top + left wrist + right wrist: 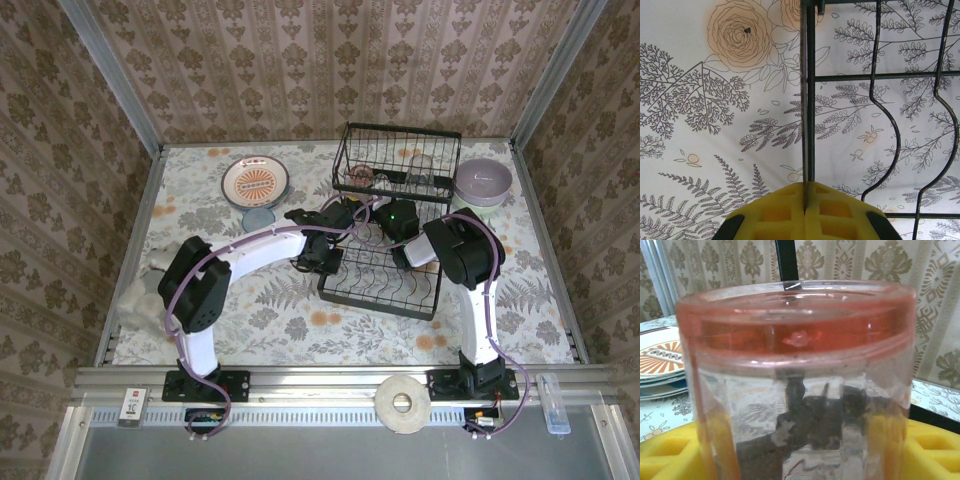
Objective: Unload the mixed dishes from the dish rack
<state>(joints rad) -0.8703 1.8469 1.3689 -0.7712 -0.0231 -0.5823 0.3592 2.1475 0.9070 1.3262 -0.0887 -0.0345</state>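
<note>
The black wire dish rack [385, 285] stands at mid-table, and its upper basket [400, 135] holds two glass tumblers [420, 168]. My left gripper [322, 256] sits at the rack's left edge. In the left wrist view its yellow fingers [785, 212] are shut on an upright wire of the rack [808, 100]. My right gripper [378, 230] hovers over the rack's middle, shut on a clear tumbler with a pink rim [800, 365] between its yellow pads [935, 450]. A stack of plates with an orange centre pattern on top [255, 182] lies on the table at back left.
A lilac bowl [483, 180] rests in a cream-green bowl [478, 208] right of the rack. A small grey-blue disc [260, 218] lies by the plates. A white cloth [140, 295] is at the left edge. A tape roll [402, 403] sits on the front rail.
</note>
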